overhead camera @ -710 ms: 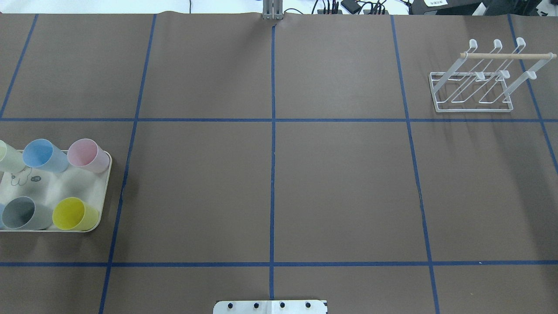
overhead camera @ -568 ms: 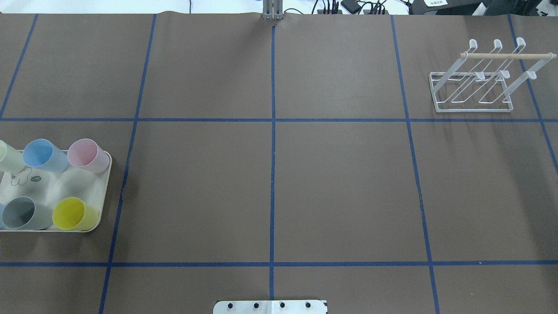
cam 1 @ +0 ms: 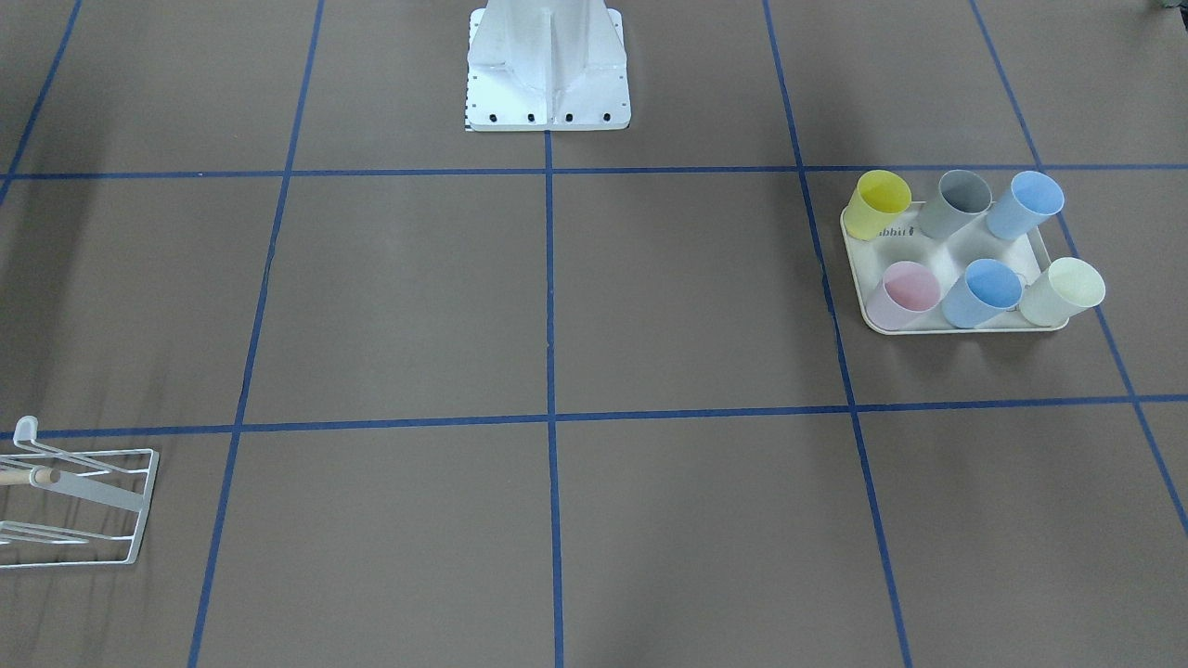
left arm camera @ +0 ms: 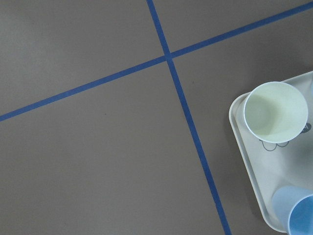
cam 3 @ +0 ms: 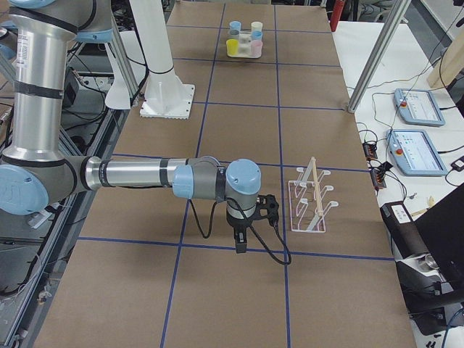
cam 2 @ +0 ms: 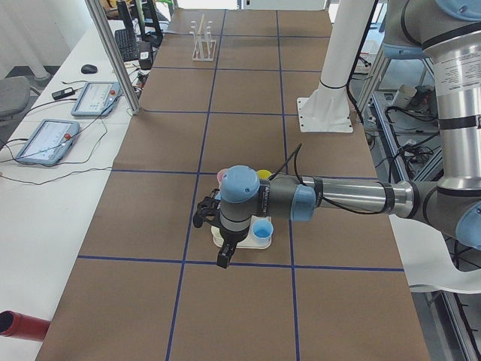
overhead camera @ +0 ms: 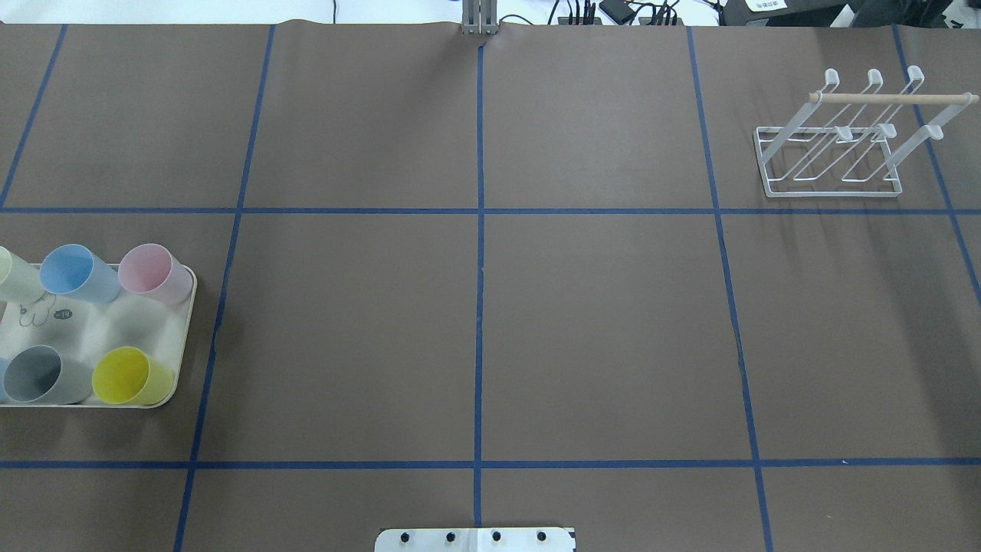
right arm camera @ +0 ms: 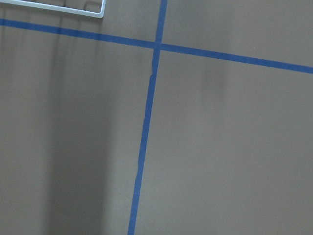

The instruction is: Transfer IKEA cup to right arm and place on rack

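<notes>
Your left gripper [cam 2: 223, 261] hung pointing down at the outer end of the tray [cam 1: 937, 252]. Only the side view caught it, so I cannot tell whether it was spread or clenched. Its wrist camera looked down on the tray's corner, where a pale cup [left arm camera: 275, 111] stood upright beside a blue cup [left arm camera: 301, 215]. All six cups [cam 1: 908, 289] stood upright on that tray in two rows of three, at your robot's left end of the counter [overhead camera: 598, 322]. Your right gripper [cam 3: 240, 246] hung over bare counter near the rack [overhead camera: 831, 195] but apart from it, and I cannot tell its state either. The rack stood at the counter's far right corner, with its wooden rod [overhead camera: 893, 98] across the top.
</notes>
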